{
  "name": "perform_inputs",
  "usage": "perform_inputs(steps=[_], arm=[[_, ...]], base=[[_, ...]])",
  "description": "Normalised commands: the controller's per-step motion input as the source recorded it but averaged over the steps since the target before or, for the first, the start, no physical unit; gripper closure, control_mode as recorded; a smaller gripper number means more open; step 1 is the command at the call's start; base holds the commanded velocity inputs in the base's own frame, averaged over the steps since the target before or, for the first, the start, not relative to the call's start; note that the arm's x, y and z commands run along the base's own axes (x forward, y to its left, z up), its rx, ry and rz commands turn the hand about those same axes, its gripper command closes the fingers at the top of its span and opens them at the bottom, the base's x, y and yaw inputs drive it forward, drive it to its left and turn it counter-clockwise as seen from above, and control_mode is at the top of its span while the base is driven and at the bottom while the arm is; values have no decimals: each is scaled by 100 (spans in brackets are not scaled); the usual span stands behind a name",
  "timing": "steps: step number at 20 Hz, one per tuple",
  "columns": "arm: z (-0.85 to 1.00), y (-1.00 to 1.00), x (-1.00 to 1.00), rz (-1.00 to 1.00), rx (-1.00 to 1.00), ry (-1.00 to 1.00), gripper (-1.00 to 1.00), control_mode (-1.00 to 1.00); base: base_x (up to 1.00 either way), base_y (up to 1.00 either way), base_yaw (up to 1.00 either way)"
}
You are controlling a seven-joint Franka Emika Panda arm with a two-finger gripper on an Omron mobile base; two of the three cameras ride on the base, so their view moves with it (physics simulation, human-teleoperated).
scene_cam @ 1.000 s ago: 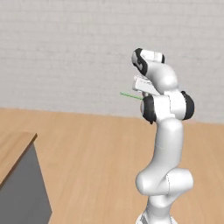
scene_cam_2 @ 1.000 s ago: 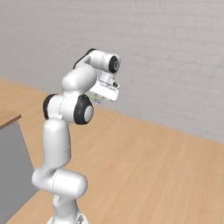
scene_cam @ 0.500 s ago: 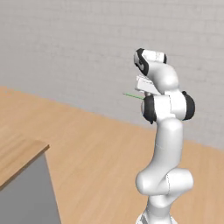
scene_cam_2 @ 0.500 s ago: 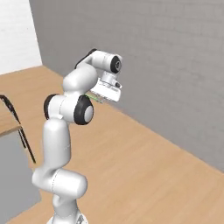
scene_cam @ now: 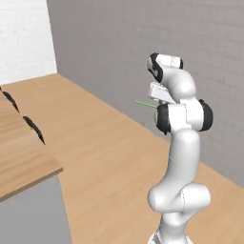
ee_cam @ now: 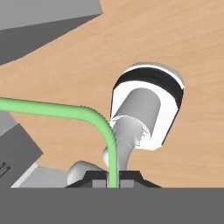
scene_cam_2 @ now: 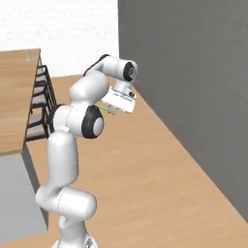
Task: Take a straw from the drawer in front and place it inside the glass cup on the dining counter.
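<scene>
My gripper (ee_cam: 113, 177) is shut on the straw (ee_cam: 65, 109). The straw is thin and bright green; it rises from between the finger tips and bends off to the left. In the base views the arm stands folded and upright, with the straw (scene_cam: 145, 104) poking sideways out of the hand. From the right, the gripper (scene_cam_2: 113, 110) points down and left beside the straw (scene_cam_2: 103, 107). The dining counter (scene_cam: 21, 159), light-brown wood on a grey base, lies to the left, and the right base view shows the dining counter (scene_cam_2: 14, 97) too. The drawer is out of view. I cannot make out the glass cup.
Dark-framed stools (scene_cam_2: 41, 101) stand along the counter's side, and the left base view shows these stools (scene_cam: 32, 126) as well. A dark grey wall (scene_cam_2: 193, 72) runs along the right and meets a white brick wall (scene_cam_2: 68, 29) at the back. Wooden floor (scene_cam: 109, 157) spreads around the robot.
The whole scene has swung across both base views, so the base has turned. The stools and white back wall have come into sight. The arm keeps its pose, straw still gripped.
</scene>
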Motion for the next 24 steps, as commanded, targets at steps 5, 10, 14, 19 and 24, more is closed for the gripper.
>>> perform_inputs(steps=[5,10,14,19,24], arm=[[0,0,0,0,0,0,100,100],[0,0,0,0,0,0,100,100],[0,0,0,0,0,0,100,100],[0,0,0,0,0,0,100,100],[0,0,0,0,0,0,100,100]], base=[[98,-60,61],[100,-64,54],[100,-62,50],[100,-57,50],[100,-65,41]])
